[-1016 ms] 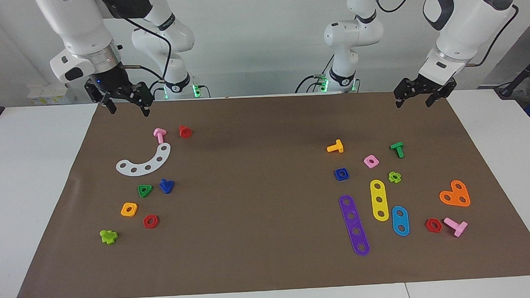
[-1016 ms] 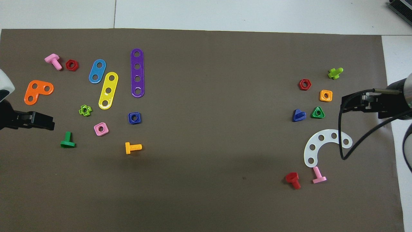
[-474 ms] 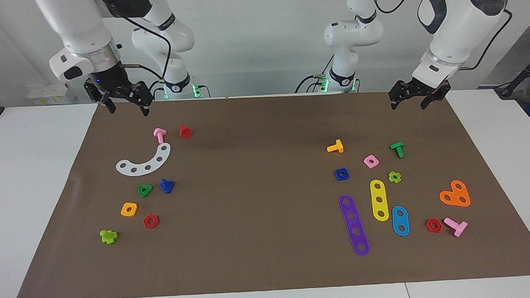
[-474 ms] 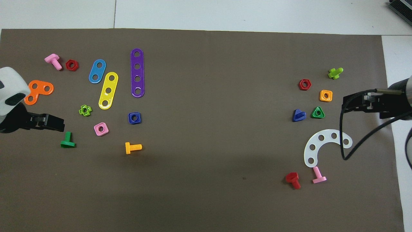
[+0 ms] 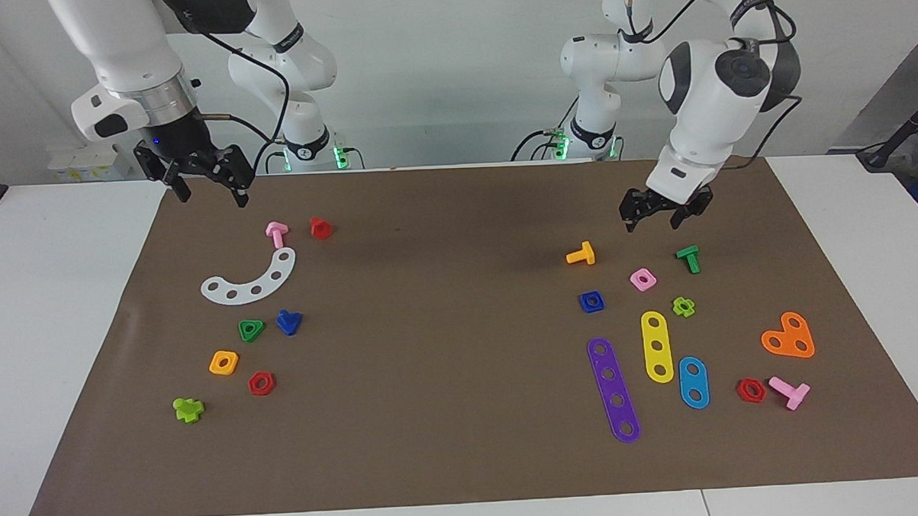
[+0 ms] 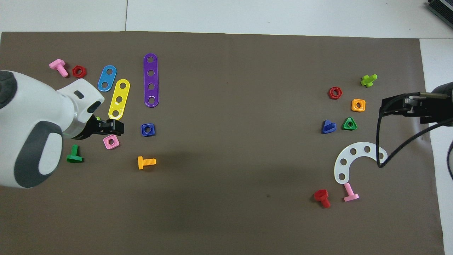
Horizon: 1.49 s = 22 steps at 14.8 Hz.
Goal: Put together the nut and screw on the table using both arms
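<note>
The blue square nut (image 5: pixel 592 301) lies flat on the brown mat (image 5: pixel 446 327) toward the left arm's end; it also shows in the overhead view (image 6: pixel 148 129). The blue screw (image 5: pixel 289 322) lies on the mat toward the right arm's end, beside a green triangular nut (image 5: pixel 251 329); the overhead view shows it too (image 6: pixel 328 126). My left gripper (image 5: pixel 652 222) is open and empty, raised over the mat near the pink nut (image 5: pixel 642 280), a short way from the blue nut. My right gripper (image 5: pixel 209 194) is open and empty, raised over the mat's edge at its own end.
Around the blue nut lie an orange bolt (image 5: pixel 581 254), a green T bolt (image 5: pixel 688 258), a lime cross nut (image 5: pixel 684 307) and purple (image 5: pixel 613 390), yellow (image 5: pixel 657 346) and blue (image 5: pixel 693 382) strips. A white curved plate (image 5: pixel 250 280) and orange nut (image 5: pixel 224 362) lie near the screw.
The left arm has swung in from the mat's corner and come lower, now over the parts near the pink nut. The right gripper has shifted slightly outward. No part has moved.
</note>
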Motion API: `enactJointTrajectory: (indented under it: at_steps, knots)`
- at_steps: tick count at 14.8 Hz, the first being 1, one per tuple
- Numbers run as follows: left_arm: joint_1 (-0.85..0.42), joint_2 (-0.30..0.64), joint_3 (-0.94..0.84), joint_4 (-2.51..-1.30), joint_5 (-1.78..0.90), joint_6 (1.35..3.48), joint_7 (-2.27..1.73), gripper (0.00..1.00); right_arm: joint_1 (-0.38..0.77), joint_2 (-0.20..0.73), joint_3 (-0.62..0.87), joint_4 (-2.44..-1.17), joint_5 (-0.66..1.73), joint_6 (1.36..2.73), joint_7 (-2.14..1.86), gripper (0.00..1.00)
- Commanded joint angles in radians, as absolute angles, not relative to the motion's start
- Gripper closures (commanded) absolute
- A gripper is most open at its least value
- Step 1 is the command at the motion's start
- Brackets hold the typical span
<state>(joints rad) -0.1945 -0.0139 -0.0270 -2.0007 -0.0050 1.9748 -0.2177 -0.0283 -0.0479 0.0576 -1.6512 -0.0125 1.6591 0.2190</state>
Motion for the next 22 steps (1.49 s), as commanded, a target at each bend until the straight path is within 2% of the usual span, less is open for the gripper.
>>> enactJointTrajectory:
  at_steps: [1, 9, 12, 17, 20, 22]
  knots:
    - [-0.244, 0.023, -0.014, -2.098, -0.02, 2.194, -0.311, 0.1, -0.038, -0.061, 0.064, -1.773, -0.008, 1.802, 0.176, 0.0]
    - [-0.261, 0.199, -0.014, -2.129, -0.018, 2.45, -0.357, 0.23, -0.032, 0.099, 0.064, -1.876, -0.009, 2.058, 0.138, 0.0]
    - [-0.273, 0.241, -0.014, -2.129, -0.018, 2.509, -0.377, 0.23, -0.031, 0.153, 0.064, -1.948, -0.009, 2.186, 0.103, 0.0]
    - [-0.291, 0.264, -0.014, -2.132, -0.018, 2.522, -0.388, 0.25, -0.021, 0.199, 0.064, -2.078, -0.009, 2.377, 0.068, 0.01]
    - [-0.291, 0.259, -0.011, -2.138, -0.018, 2.487, -0.387, 0.4, -0.008, 0.229, 0.064, -2.098, -0.009, 2.413, 0.061, 0.04]
    - [-0.291, 0.255, -0.009, -2.135, -0.017, 2.433, -0.387, 0.42, -0.002, 0.222, 0.064, -2.123, -0.009, 2.414, 0.058, 0.05]
